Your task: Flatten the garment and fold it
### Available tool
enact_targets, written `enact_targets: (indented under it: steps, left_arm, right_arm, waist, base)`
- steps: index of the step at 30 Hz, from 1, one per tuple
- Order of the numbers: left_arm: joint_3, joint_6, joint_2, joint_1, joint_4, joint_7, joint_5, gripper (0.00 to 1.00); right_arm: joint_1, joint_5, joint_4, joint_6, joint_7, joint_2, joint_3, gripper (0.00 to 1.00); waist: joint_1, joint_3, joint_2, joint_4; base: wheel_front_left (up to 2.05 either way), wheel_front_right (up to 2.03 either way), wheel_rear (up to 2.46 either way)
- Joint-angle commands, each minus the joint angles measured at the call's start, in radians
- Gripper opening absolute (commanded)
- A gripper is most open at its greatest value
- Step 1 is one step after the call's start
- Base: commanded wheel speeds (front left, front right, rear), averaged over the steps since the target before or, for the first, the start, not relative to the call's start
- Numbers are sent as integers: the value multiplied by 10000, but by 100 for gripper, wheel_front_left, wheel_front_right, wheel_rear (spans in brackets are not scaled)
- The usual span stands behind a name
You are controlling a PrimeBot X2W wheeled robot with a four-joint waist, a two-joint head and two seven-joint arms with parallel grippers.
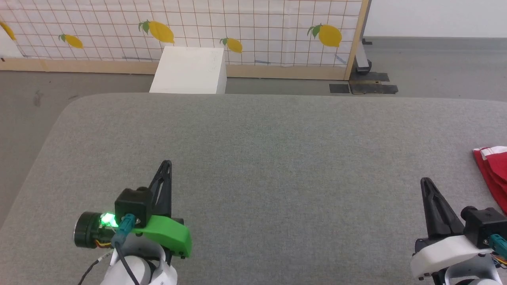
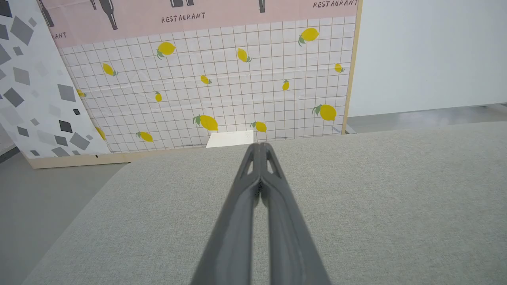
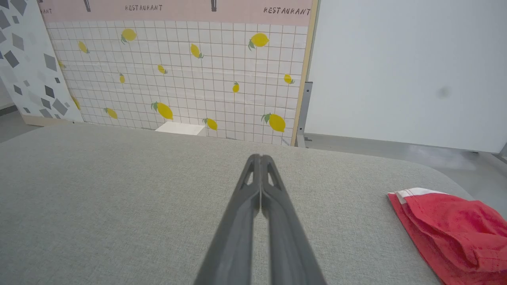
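i see both grippers pinched closed, empty: left gripper (image 1: 166, 164) low left, right gripper (image 1: 425, 181) low right, over the worktop (image 1: 277, 150). garment (image 3: 447, 225) lies bunched at the worktop's right edge, near the right gripper, not touching. my call: open right, pinch the white-trimmed corner, drag to centre before spreading. fabric looks thin, limp, layered red; worktop is grey weave, rounded corners, probably grippy.

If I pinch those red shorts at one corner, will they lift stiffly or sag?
Probably sag: the red shorts lie in soft, rumpled layers, so one pinch may lift only the top layer. Likely light. Pushed, they would probably bunch on the grey fabric surface.
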Motion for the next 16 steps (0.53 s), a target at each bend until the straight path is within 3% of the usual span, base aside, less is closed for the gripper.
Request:
enact_targets:
  steps: [1,16]
  left_arm:
    - [186,-107,-138,208,-43,50,184,0]
    - [1094,-651,-776,478,-64,324,898,0]
  right_arm:
    - [-196,-100,43,-6,55,49,58,0]
    - [-313,-176,139,-8,176,100,259,0]
  waist:
    - [0,1,0,-4]
    - [0,10,0,-58]
  base:
    - [0,0,0]
    - [0,0,0]
